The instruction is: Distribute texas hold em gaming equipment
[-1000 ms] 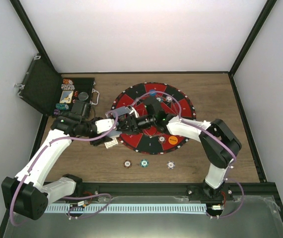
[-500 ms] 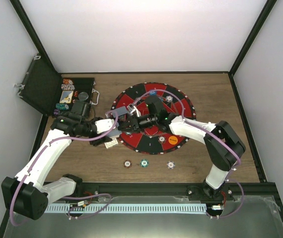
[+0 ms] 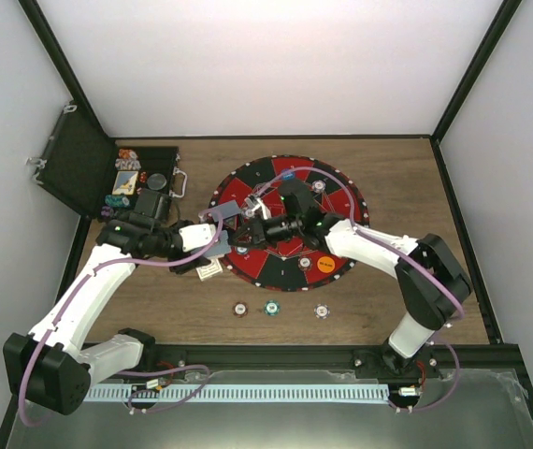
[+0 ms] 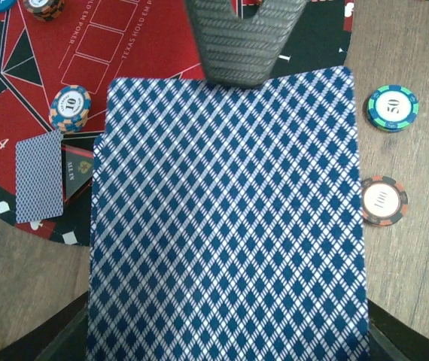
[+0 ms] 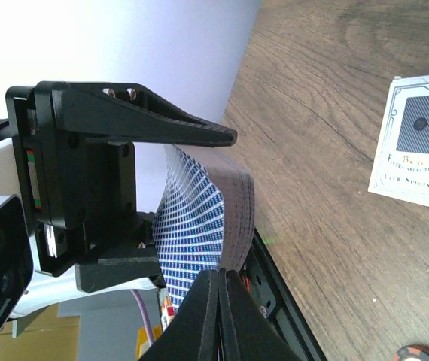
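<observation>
We find the left gripper (image 3: 208,223) clamped on the deck (image 5: 238,210), held above the left rim of the round mat (image 3: 341,201). The right gripper (image 5: 220,289) has its fingers pressed together on the top card (image 4: 229,210). 3 chips (image 3: 271,307) lie in a row on the table (image 3: 388,168).

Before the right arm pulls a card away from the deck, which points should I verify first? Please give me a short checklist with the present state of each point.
1. The left gripper clamps the deck firmly: ok.
2. The right gripper is shut at the far edge of the deck: ok.
3. Only the top card sits between its fingers: cannot tell.
4. The mat has bare room for another card: ok.
5. The three chips in front of the mat lie apart from both grippers: ok.
</observation>
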Robot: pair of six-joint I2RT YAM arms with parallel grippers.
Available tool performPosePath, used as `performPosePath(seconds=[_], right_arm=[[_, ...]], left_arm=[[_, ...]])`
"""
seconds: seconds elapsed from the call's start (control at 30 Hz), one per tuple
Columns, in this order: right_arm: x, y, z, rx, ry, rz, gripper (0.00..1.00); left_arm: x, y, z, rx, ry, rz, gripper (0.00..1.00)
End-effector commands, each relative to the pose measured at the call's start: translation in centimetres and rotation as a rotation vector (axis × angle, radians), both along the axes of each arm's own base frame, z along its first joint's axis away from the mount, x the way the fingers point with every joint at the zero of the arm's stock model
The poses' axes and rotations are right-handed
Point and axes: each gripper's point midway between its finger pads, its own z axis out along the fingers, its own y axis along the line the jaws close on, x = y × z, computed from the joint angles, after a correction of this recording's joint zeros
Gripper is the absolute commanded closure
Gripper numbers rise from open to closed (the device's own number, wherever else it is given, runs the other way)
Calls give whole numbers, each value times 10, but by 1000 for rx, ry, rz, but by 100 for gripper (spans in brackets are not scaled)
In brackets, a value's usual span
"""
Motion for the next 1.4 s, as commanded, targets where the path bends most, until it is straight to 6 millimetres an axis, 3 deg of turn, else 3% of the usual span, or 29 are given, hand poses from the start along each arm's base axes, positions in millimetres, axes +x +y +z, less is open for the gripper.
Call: performPosePath(seconds=[0.0, 0.23, 0.57, 0.73, 0.77, 0.83, 0.93, 1.17, 1.37], right_arm=[[-4, -10, 0, -14, 46, -29, 99], [-5, -12, 3, -12, 48, -40, 99], [21, -60, 22, 32, 33, -121, 99], [26, -68, 30, 52, 24, -133, 99], [24, -66, 29, 52, 30, -127, 92], [19, -57, 26, 46, 30, -109, 64], [8, -35, 21, 32, 33, -55, 52], [-11, 4, 12, 34, 59, 39, 54], [-12, 12, 12, 39, 72, 46, 64]], left_arm=[[9, -2, 8, -20, -61, -2, 96], [11, 1, 6, -6, -78, 8, 96], [10, 3, 4, 5, -86, 9, 95], [10, 2, 6, 2, -87, 7, 95], [10, 2, 6, 1, -87, 7, 95], [10, 2, 6, 0, -87, 7, 95], [10, 2, 5, -1, -83, 7, 95], [10, 3, 6, 3, -84, 10, 95], [10, 3, 4, 5, -82, 8, 95]])
